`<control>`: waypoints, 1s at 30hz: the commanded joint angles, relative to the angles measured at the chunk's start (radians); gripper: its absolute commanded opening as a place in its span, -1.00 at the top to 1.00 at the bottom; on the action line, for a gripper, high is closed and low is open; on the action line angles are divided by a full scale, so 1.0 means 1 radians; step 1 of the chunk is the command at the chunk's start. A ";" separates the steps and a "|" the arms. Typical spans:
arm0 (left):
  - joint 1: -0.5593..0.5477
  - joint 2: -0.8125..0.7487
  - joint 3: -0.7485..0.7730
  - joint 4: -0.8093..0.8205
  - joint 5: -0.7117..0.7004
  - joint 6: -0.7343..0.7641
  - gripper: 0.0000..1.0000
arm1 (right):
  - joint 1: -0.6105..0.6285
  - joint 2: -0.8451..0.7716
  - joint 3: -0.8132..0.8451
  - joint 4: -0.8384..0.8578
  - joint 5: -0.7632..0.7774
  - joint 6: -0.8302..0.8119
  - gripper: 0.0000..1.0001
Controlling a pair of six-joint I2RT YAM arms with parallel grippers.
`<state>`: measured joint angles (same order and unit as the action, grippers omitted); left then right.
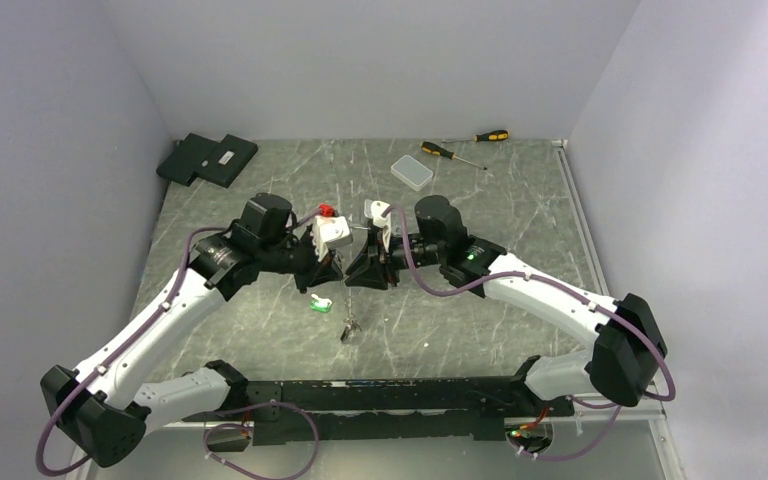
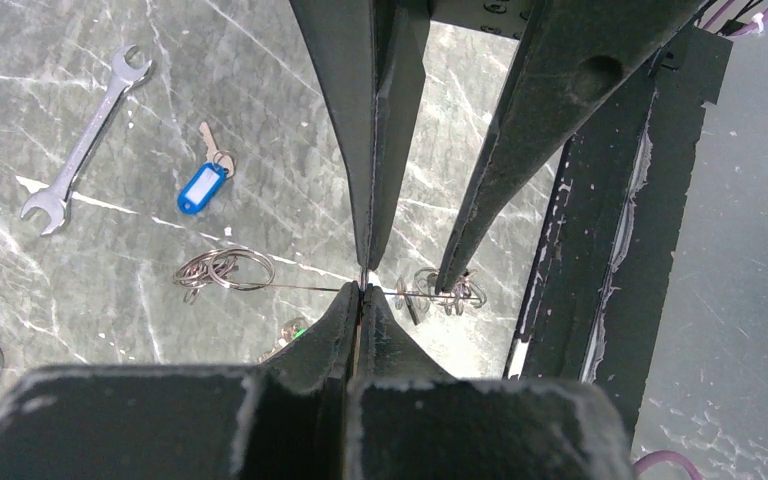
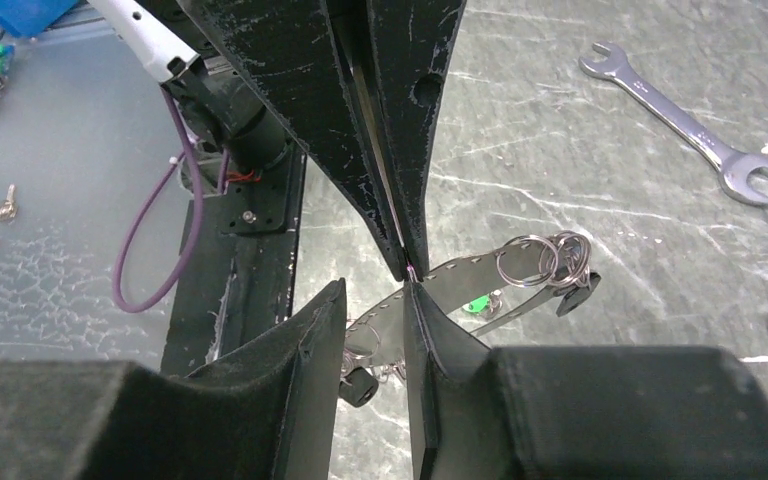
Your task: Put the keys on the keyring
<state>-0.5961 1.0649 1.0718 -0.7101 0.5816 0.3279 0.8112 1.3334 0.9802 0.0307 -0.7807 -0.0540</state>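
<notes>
The keyring (image 3: 460,275), a pale grey band carrying several metal rings, hangs between the two arms over the middle of the table. My left gripper (image 2: 362,290) is shut on the band, which shows edge-on as a thin line (image 2: 300,287). My right gripper (image 3: 373,290) faces it with its jaws open, and the band lies across their tips. One right fingertip (image 3: 412,285) touches the left gripper's tips. A key with a blue tag (image 2: 203,188) lies on the table. A key with a green tag (image 1: 320,303) lies below the grippers. The band's lower end with its rings (image 1: 348,328) dangles there.
Silver spanners lie on the marble top (image 2: 85,140) (image 3: 680,115). At the back are two screwdrivers (image 1: 450,152), a clear plastic box (image 1: 412,172) and flat black pads (image 1: 208,158). Loose rings (image 2: 225,270) hang on the band's other side.
</notes>
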 commanded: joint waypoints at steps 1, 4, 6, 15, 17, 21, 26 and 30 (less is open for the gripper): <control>0.005 -0.042 0.008 0.059 0.052 -0.003 1.00 | -0.004 -0.005 0.003 0.080 -0.031 0.010 0.39; 0.005 -0.051 0.003 0.064 0.064 0.000 1.00 | -0.004 0.002 0.006 0.075 -0.033 0.008 0.42; 0.005 -0.053 0.004 0.064 0.079 0.005 1.00 | -0.004 0.007 0.005 0.077 -0.034 0.008 0.42; 0.005 -0.069 -0.003 0.072 0.111 0.013 1.00 | -0.005 0.018 0.000 0.112 -0.029 0.020 0.47; 0.006 -0.068 -0.003 0.071 0.115 0.015 1.00 | -0.005 0.020 0.004 0.108 -0.034 0.019 0.61; 0.005 -0.072 -0.001 0.065 0.112 0.020 1.00 | -0.006 0.020 0.006 0.097 -0.035 0.012 0.99; 0.005 -0.092 -0.007 0.075 0.111 0.028 1.00 | -0.006 0.016 -0.003 0.104 -0.045 0.014 1.00; 0.006 -0.121 -0.019 0.090 0.113 0.028 0.76 | -0.009 0.011 -0.012 0.127 -0.053 0.029 1.00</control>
<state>-0.5869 0.9936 1.0542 -0.6922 0.6365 0.3466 0.8074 1.3506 0.9798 0.0853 -0.8204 -0.0307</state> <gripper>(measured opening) 0.058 0.014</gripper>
